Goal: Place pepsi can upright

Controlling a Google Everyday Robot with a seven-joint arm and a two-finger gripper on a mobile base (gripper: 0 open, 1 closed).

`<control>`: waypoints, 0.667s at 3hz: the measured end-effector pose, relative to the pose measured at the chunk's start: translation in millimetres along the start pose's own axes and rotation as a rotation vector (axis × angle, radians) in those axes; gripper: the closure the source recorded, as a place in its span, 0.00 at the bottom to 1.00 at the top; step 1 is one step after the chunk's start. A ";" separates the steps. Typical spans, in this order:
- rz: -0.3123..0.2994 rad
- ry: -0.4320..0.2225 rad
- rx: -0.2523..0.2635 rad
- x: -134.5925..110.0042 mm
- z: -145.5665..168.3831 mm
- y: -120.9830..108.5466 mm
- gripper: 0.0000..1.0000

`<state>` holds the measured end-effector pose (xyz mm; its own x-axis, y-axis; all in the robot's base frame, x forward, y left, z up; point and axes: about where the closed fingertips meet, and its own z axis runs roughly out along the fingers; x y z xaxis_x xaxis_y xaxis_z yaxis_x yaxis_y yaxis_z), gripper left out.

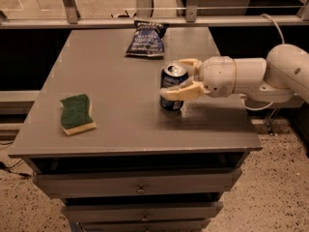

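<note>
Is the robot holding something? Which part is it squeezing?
Yes. The cream end effector, over the right side of the grey table, grips the small dark blue metal pepsi can by its upper sides, one finger on each side.

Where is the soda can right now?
In the camera view, the pepsi can stands upright right of the table's middle, held by the gripper, in front of the snack bag.

Cream hand (pixel 175 79) around dark blue pepsi can (pixel 171 104); green sponge (pixel 76 112), grey table (pixel 120 76).
</note>
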<state>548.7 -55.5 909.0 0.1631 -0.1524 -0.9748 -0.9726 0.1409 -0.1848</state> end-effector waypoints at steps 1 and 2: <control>0.017 -0.004 -0.012 7.4 3.9 1.5 0.65; 0.025 -0.002 -0.023 12.0 6.1 2.6 0.41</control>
<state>549.2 -51.0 896.0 0.1387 -0.1472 -0.9793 -0.9799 0.1225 -0.1572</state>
